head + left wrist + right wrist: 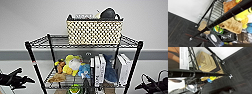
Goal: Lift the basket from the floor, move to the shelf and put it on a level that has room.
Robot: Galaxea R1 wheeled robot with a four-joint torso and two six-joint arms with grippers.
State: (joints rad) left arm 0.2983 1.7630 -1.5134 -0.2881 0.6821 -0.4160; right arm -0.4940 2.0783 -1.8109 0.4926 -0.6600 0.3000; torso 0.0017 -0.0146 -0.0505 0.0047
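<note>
The cream woven basket [94, 32] with its dark rim stands on the top level [42, 41] of the black wire shelf [31, 55], right of centre, with bare grid to its left. A dark rounded object [108, 13] pokes out of the basket. My left gripper [27, 75] hangs low beside the shelf's left front post, open and holding nothing. My right gripper [139, 81] hangs low outside the right front post, also open and holding nothing. Dark carpet floor [178, 31] shows under the shelf.
Plush toys [71, 65] and white books [98, 70] fill the tier below the basket. A brown cardboard box [205, 62] and packaged goods [218, 29] sit on the lowest tiers. A castor [230, 76] rests on the carpet. A pale wall stands close behind.
</note>
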